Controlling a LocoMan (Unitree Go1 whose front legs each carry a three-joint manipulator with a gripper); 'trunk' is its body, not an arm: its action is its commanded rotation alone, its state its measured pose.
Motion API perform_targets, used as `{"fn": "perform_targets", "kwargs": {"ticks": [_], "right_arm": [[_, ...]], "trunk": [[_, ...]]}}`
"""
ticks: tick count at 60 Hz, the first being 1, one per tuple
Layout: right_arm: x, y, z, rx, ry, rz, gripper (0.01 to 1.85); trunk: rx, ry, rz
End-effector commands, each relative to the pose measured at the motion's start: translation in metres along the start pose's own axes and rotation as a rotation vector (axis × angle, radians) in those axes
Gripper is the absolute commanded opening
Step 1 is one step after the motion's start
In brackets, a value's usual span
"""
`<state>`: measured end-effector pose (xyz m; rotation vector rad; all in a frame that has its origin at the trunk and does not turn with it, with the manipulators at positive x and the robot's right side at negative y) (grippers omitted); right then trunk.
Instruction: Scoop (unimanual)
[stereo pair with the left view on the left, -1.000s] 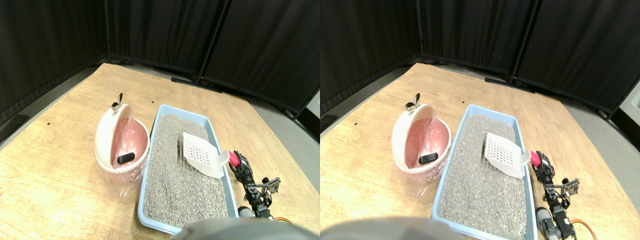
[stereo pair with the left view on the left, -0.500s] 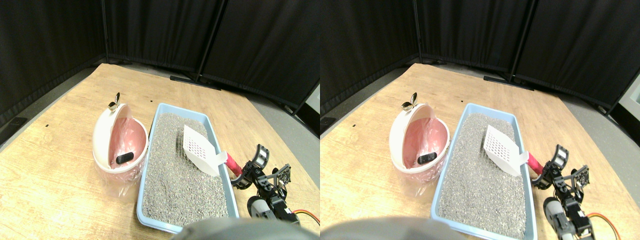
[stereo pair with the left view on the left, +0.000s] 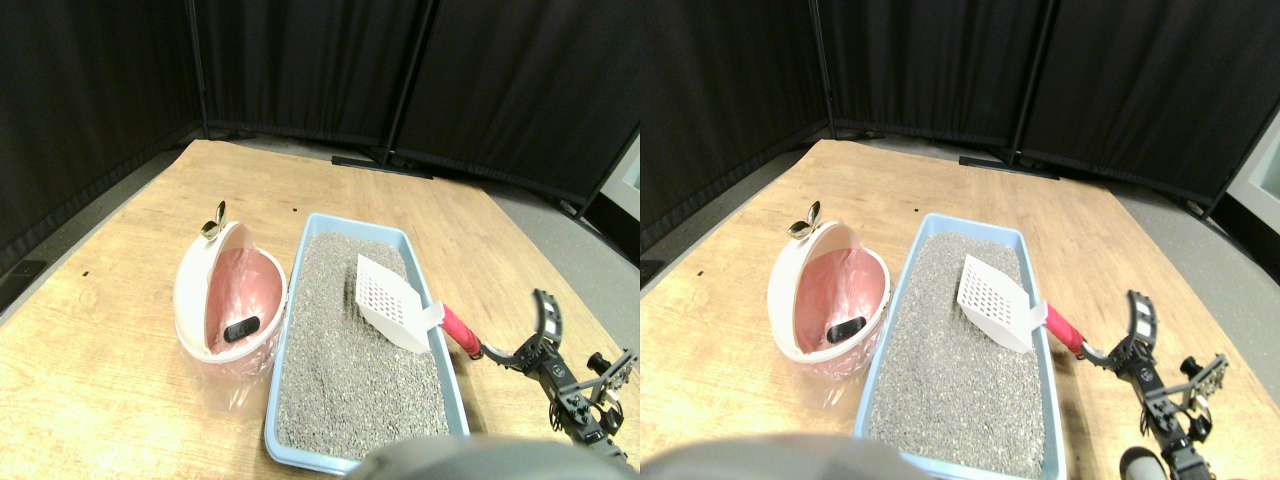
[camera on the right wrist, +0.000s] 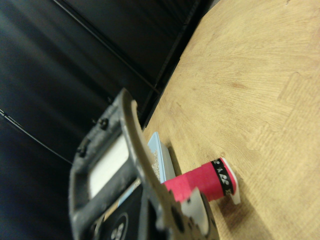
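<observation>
On the left the pink bin holds a small dark object, and the white scoop lies on the litter in the blue tray, its red handle over the tray's right rim. The right gripper, which gripped that handle a second ago, has let go and drawn back with jaws wide, just off the handle's end. The scooping looks finished, and nothing else stands on the bench nearby.

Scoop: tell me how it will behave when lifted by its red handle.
The scoop looks like thin white plastic with a slotted blade, so probably light and fairly stiff. Its blade lies on the litter while the handle juts over the tray rim, so lifting the handle end likely pivots it there. The round, wrapped handle may twist in the gripper.
</observation>
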<state>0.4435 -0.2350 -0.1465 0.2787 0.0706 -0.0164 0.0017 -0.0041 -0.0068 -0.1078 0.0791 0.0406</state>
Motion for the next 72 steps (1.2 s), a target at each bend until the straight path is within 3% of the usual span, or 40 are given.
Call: {"fn": "perform_targets", "kwargs": {"ticks": [1, 2, 5, 14, 34, 53, 72], "right_arm": [[-0.005, 0.006, 0.011, 0.055, -0.089, 0.05, 0.29], [-0.005, 0.006, 0.011, 0.055, -0.089, 0.05, 0.29], [-0.009, 0.004, 0.012, 0.078, -0.127, 0.074, 0.06], [-0.016, 0.001, 0.016, -0.012, -0.174, 0.083, 0.06], [-0.036, 0.001, 0.023, -0.223, -0.171, 0.024, 0.06], [-0.046, 0.003, 0.023, -0.223, -0.141, -0.007, 0.06], [-0.049, 0.006, 0.02, -0.209, -0.146, 0.022, 0.06]], "trunk": [[-0.006, -0.017, -0.015], [-0.002, -0.016, -0.02], [0.003, -0.014, -0.025], [0.019, -0.014, -0.045], [0.036, -0.012, -0.072], [0.04, -0.018, -0.092], [0.037, -0.022, -0.093]]}}
